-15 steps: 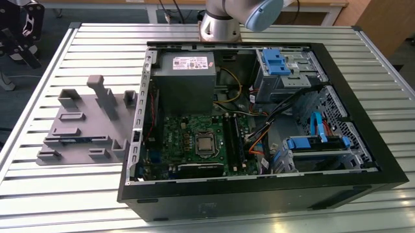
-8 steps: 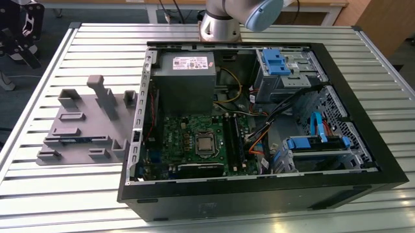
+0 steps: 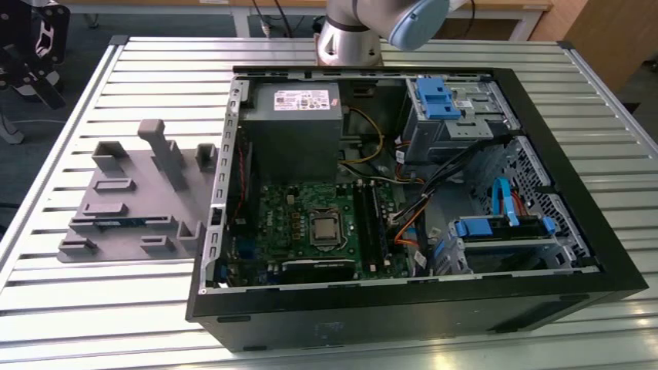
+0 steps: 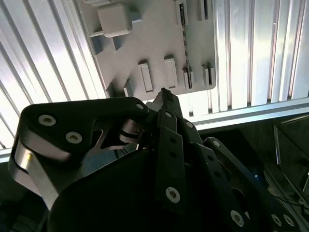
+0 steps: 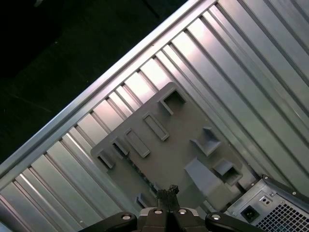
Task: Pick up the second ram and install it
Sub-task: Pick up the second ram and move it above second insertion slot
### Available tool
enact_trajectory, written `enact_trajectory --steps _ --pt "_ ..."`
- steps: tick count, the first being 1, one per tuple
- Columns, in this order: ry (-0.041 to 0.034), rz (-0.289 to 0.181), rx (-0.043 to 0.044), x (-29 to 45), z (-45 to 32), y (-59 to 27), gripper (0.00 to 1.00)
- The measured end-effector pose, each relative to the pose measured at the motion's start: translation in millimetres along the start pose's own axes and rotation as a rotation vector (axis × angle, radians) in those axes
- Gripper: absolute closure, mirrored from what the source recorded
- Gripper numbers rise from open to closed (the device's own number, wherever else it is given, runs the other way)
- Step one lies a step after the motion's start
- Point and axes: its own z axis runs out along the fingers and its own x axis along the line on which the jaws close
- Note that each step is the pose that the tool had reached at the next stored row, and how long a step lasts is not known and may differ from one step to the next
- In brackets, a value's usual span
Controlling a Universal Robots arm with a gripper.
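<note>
The second ram (image 3: 113, 222), a thin blue-green strip, sat low in a holder on the grey fixture plate (image 3: 139, 202), toward the plate's edge on the exterior view's left. It lay lengthwise in the holder, and its chips were too small to make out. A low grey block (image 3: 111, 186) stood just beside it on the far side. A tall post (image 3: 165, 150) rose farther back on the plate, well apart from the stick.

In the first wrist view the gripper (image 5: 167, 192) hung high over that plate, touching nothing. Its fingers were drawn together to a narrow tip with nothing seen between them. The second wrist view showed the gripper (image 4: 164, 93) past its dark linkages, again above the plate.

The plate lay on a slatted aluminium table (image 3: 62, 308), just beside an open computer case (image 3: 411, 312) on the exterior view's right. The case wall (image 3: 218, 200) nearest the plate stood between the stick and the green motherboard (image 3: 293, 204). On the board, long black slots (image 3: 368, 223) ran beside the processor socket (image 3: 327, 229). Orange and black cables (image 3: 411, 223) trailed just beside those slots on the exterior view's right. A grey power supply (image 3: 290, 123) sat behind the board, and blue drive brackets (image 3: 437, 96) stood farther right. The arm's base (image 3: 347, 38) stood on the table behind the case.
</note>
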Motion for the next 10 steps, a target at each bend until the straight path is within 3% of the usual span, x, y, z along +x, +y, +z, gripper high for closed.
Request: enact_trajectory --steps 10 --pt "-0.0002 -0.005 -0.0002 0.0 0.0 0.0 0.89"
